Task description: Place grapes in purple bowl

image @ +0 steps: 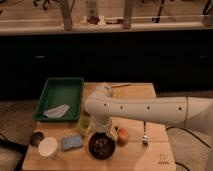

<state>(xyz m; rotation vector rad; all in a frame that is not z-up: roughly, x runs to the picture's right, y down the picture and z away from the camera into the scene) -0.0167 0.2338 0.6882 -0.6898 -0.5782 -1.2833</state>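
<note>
The gripper (102, 131) hung directly over the purple bowl (102, 146), at the end of the white arm (145, 109) that reached in from the right edge of the view. It sat in the arm's shadow and mostly behind the arm's bulk, but it was open. Below it, the purple bowl rested near the front edge of the wooden table (135, 92), and a dark, speckled mass that looked like the grapes (102, 145) lay inside it.

Just right of the bowl sat an orange round fruit (122, 135), and further right a fork (145, 135) lay on the wood. Just behind the bowl and to its left stood a small light-green cup (84, 125), partly covered by the arm. To the left of the bowl lay a blue sponge (72, 142), then a white cup (48, 147), and beyond it a dark round container (36, 138) near the table's left edge. A green tray (61, 98) occupied the table's back left part, with a pale folded object (56, 111) lying in it.
</note>
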